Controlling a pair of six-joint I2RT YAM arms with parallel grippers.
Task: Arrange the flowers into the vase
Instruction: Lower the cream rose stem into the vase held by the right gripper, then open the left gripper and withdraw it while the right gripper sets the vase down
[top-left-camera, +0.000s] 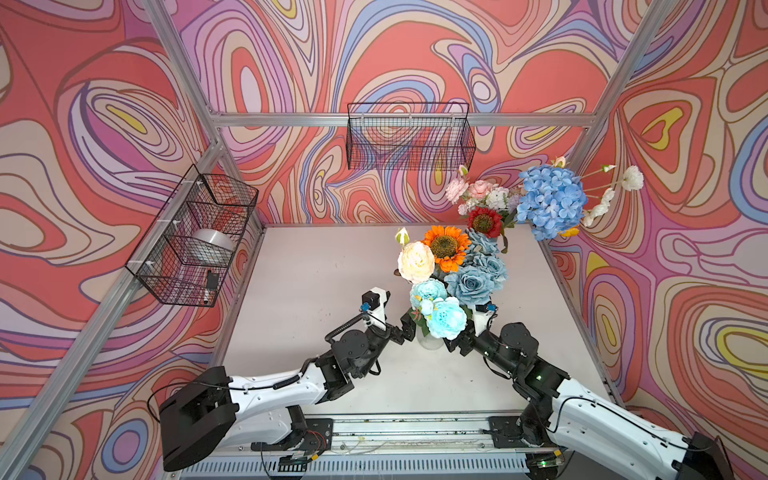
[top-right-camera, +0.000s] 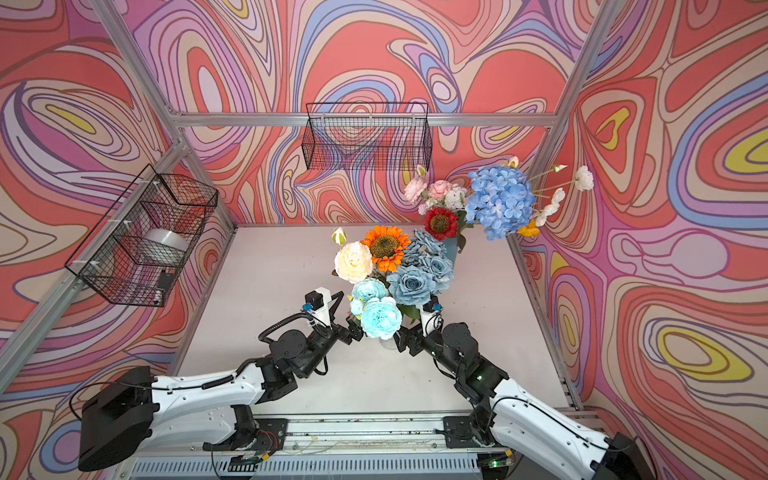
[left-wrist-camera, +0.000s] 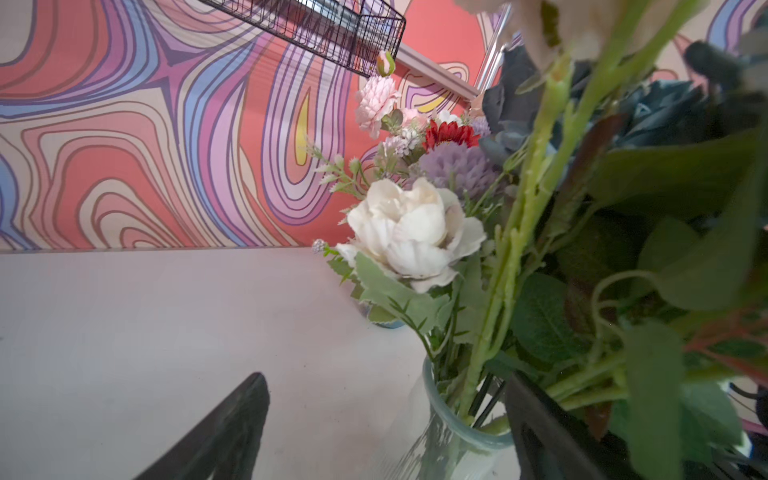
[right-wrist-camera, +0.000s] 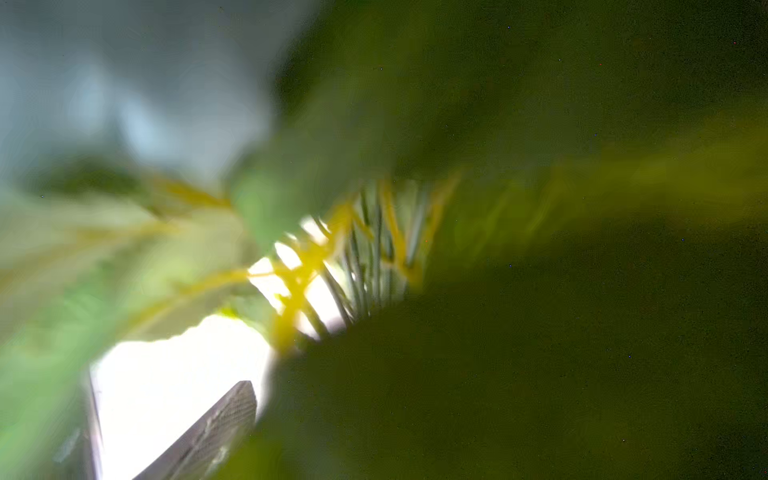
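A clear glass vase (top-left-camera: 430, 343) (top-right-camera: 388, 343) stands near the table's front middle. It holds flowers: a cream peony (top-left-camera: 416, 262), an orange sunflower (top-left-camera: 445, 247), dusty-blue roses (top-left-camera: 473, 284) and pale aqua blooms (top-left-camera: 446, 318). My left gripper (top-left-camera: 409, 326) (left-wrist-camera: 384, 374) is open just left of the vase. In the left wrist view the vase rim (left-wrist-camera: 453, 419) and green stems (left-wrist-camera: 515, 249) lie between its spread fingers. My right gripper (top-left-camera: 455, 345) is open at the vase's right side, under the blooms. Leaves blur the right wrist view, where one finger (right-wrist-camera: 224, 415) shows.
A second bunch stands in a blue vase (top-right-camera: 452, 251) at the back right corner, with a blue hydrangea (top-left-camera: 550, 199), a red sunflower (top-left-camera: 482, 222) and pink blooms. Wire baskets hang on the back wall (top-left-camera: 409, 135) and the left wall (top-left-camera: 195, 237).
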